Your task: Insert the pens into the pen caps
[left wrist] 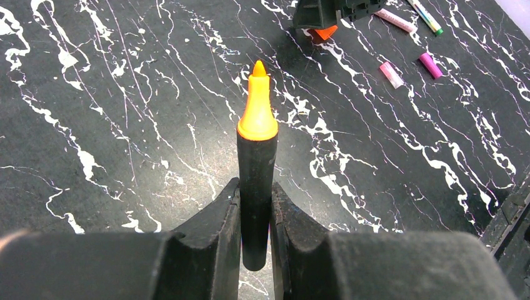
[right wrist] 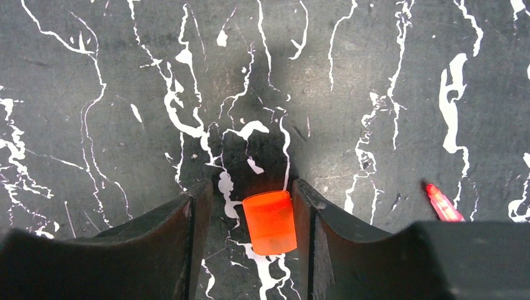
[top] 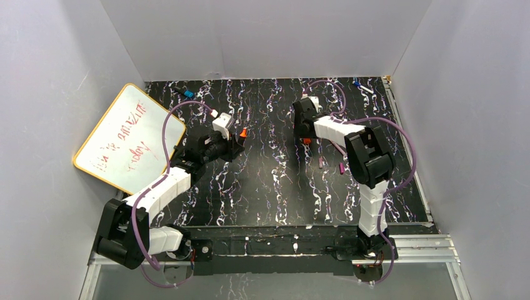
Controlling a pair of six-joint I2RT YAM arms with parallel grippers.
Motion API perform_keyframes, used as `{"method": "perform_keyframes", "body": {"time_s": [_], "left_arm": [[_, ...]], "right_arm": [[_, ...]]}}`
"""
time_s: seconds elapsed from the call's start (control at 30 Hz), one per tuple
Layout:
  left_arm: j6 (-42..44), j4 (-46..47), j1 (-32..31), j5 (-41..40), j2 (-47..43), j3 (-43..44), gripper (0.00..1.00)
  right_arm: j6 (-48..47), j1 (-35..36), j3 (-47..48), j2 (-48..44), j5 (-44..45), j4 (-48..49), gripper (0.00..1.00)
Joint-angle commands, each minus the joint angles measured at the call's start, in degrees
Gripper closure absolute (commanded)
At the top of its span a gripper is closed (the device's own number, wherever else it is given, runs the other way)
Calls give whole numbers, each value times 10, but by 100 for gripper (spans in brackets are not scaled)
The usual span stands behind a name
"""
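My left gripper [left wrist: 255,194] is shut on the black pen [left wrist: 256,169], which sticks out forward above the table with its bare orange tip [left wrist: 257,112] pointing away. From above, the same gripper [top: 232,142] sits left of centre, its orange tip [top: 242,132] aimed toward the right arm. My right gripper [right wrist: 251,187] is open and low over the table, astride the orange pen cap [right wrist: 269,222]. The cap lies on the surface close against the right finger [right wrist: 306,206], with a gap to the left one. In the top view this gripper [top: 306,139] is right of centre.
Two magenta caps [top: 321,163] [top: 342,167] lie near the right arm, and the left wrist view shows them as a pink cap [left wrist: 391,74] and a magenta cap [left wrist: 430,65]. More pens [left wrist: 395,19] lie beyond. A whiteboard [top: 128,139] leans at the left wall.
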Motion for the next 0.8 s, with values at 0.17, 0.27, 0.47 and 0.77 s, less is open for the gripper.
{"method": "perform_keyframes", "body": {"time_s": [0.17, 0.27, 0.47, 0.77], "left_arm": [[3, -3, 3, -6, -25, -2, 100], [3, -3, 3, -6, -26, -1, 100], [3, -3, 3, -8, -28, -2, 100], [4, -4, 3, -9, -28, -3, 100]], "right_arm": [[-17, -1, -39, -45, -18, -14, 48], [-15, -1, -48, -51, -17, -20, 49], [-13, -1, -54, -49, -20, -13, 51], [-26, -1, -28, -18, -11, 0, 50]]}}
